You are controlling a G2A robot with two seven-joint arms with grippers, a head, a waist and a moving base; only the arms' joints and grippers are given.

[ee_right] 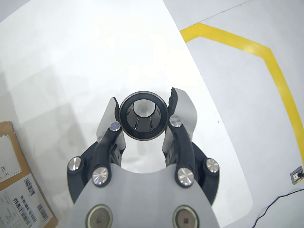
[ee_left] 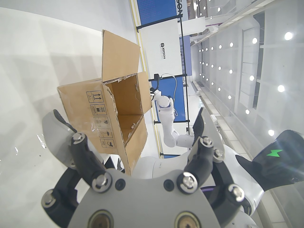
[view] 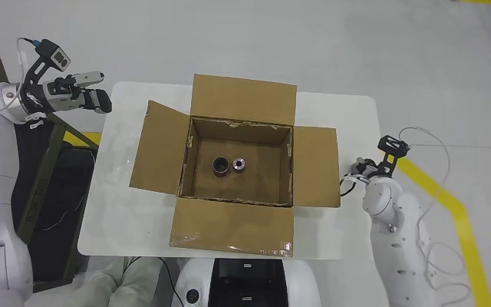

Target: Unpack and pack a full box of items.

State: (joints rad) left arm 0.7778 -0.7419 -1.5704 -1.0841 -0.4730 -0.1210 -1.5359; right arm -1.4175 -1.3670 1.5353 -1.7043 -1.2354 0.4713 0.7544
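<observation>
**A:** What's the setting?
**B:** A white table [view: 337, 115] on a grey floor [view: 430, 61]. A yellow line [view: 453, 207] runs at four o'clock.
**A:** Anything hard to read?
**B:** From above, the right gripper [ee_right: 144, 98] is tiny, at three o'clock past the side flap.
**A:** The box?
**B:** The cardboard box [view: 230, 226] sits mid-table with its flaps spread. Inside are a dark ring [view: 220, 165] and, just beside it at three o'clock, a small silvery piece [view: 239, 163].
**A:** Fingers?
**B:** The right ones clench a black hollow sleeve [ee_right: 142, 126] above bare table. The left gripper [ee_left: 129, 113], at ten o'clock off the table corner, is spread wide.
</observation>
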